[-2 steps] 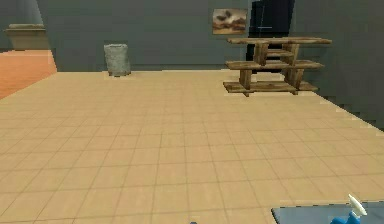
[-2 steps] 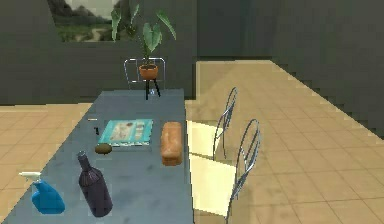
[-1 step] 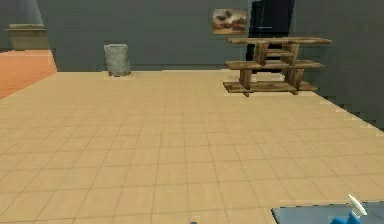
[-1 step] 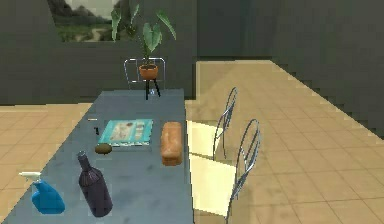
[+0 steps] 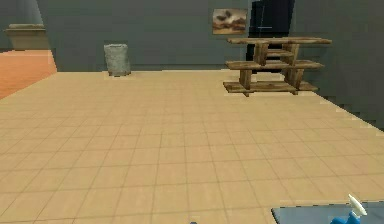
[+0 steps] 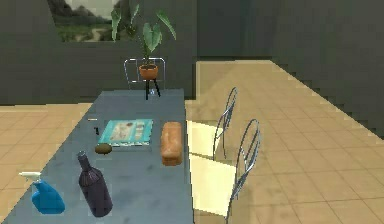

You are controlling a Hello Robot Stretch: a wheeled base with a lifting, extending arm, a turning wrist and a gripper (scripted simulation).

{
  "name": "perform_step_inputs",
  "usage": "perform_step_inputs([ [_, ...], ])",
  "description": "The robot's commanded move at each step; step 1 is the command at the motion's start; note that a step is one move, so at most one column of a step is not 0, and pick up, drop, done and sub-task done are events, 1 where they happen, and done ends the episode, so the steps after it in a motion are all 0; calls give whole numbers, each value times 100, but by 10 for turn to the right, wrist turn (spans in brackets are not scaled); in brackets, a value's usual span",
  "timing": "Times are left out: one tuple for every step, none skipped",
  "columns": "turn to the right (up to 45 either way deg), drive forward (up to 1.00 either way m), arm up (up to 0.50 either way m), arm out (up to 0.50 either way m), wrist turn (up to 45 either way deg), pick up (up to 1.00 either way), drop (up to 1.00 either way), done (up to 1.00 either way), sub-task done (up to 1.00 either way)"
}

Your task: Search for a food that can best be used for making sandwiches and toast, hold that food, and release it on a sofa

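Tan tiled floor (image 5: 150,140) runs to a dark wall, where a wooden shelf unit (image 5: 277,65) and a grey bin (image 5: 117,59) stand. In the arm side view a long blue-grey table (image 6: 140,100) has two metal chairs (image 6: 240,150) along its right edge and a potted plant (image 6: 150,45) at its far end. The brown bread loaf (image 6: 172,142) lies on the table near that edge, beside a teal magazine (image 6: 128,131), with a dark bottle (image 6: 94,185) and a blue spray bottle (image 6: 45,195) nearer; the gripper's state cannot be told.
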Motion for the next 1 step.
perform_step_inputs([
  [0, 0, 0, 48, 0, 0, 0, 0, 0],
])
